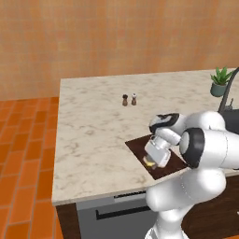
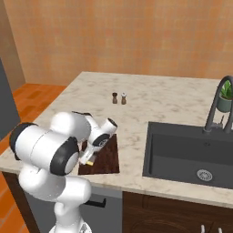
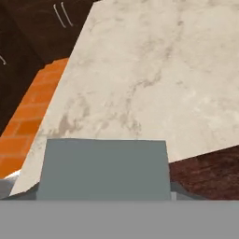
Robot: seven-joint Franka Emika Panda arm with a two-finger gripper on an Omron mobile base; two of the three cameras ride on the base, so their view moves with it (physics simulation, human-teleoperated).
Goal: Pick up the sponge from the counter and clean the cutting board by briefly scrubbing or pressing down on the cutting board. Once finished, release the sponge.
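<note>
A: Left base view first. The gripper [image 1: 151,162] is low over the near end of the board [image 1: 140,146], and a sliver of yellow under it looks like the base of the sponge [image 1: 149,163]. The board lies on the counter [image 1: 93,130] close to its front edge.

B: Is it clamped on the sponge?

A: I can't tell; the hand hides the fingers here. Behind stand two shakers [image 1: 129,99], well apart from the board, and a potted plant [image 1: 220,82] at the far right.

B: Right base view?

A: Much the same: the gripper [image 2: 91,160] is down at the board's [image 2: 107,159] near left part with a speck of yellow, the sponge [image 2: 90,162], beneath it. The sink [image 2: 182,152] sits just right of the board, with nothing in its basin but the drain. The plant stands in its pot behind the faucet [image 2: 216,107].

B: And the hand view?

A: A grey-blue slab, the sponge's [image 3: 105,168] top, fills the lower middle, close to the camera, with counter [image 3: 154,70] beyond and a corner of board [image 3: 210,172] at right. The fingertips are hidden.

B: Risks?

A: I judge the sponge sits near the board's edge, so a scrub stroke could slide off onto the counter. Pressing at a tilt could squeeze it out of the grip.
</note>
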